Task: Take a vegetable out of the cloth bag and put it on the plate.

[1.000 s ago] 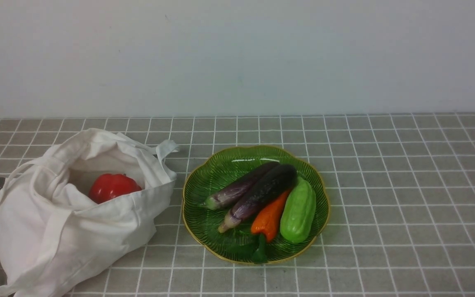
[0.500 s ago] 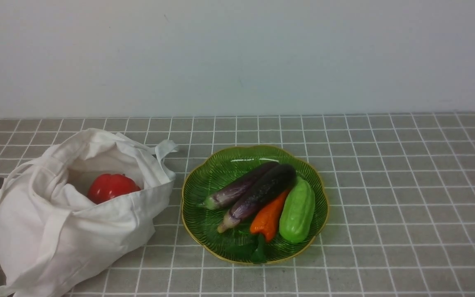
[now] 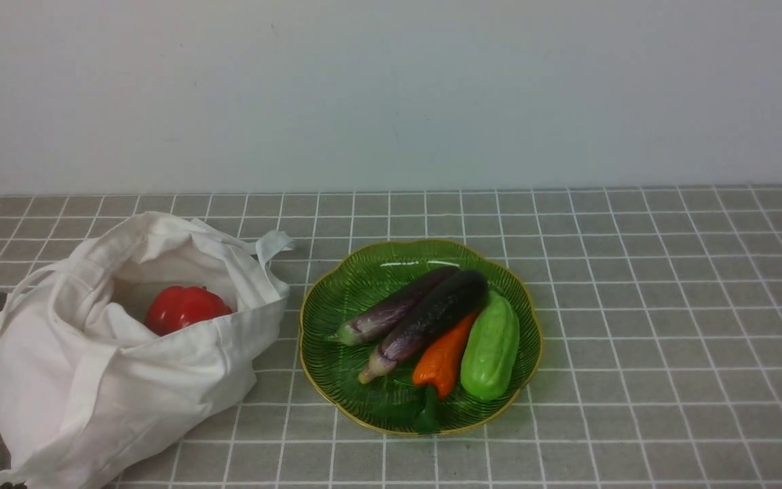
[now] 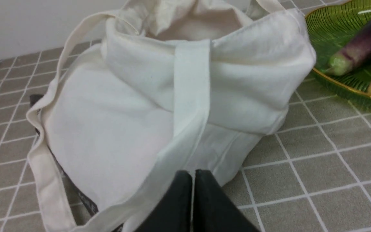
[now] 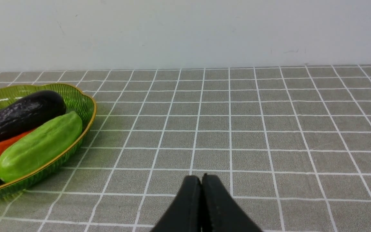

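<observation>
Grey checked cloth (image 3: 635, 305) covers the table, with a plain pale wall behind. From the front view, the bag (image 3: 92, 380) slumps on my left, its mouth open toward the wall, and a red pepper (image 3: 186, 308) sits inside, partly hidden by the near lip. Just beside the bag stands the plate (image 3: 326, 309), already carrying two aubergines (image 3: 425, 316), an orange pepper (image 3: 442, 360) and a green gourd (image 3: 491, 346). Neither of my arms shows here.

Through the left wrist view, my left gripper (image 4: 193, 175) has its fingers pressed together, empty, low near the bag's (image 4: 114, 109) side; a strap runs down toward it. The pepper is hidden from this view.

Through the right wrist view, my right gripper (image 5: 201, 180) is likewise closed on nothing, over bare cloth, apart from the plate (image 5: 87, 109).

I judge the pepper light, smooth and rounded, likely slippery, so I would open wide and close across its broadest part, from above through the mouth. The bag is limp; its lip may snag or lift with me, and the plate has little room left.
</observation>
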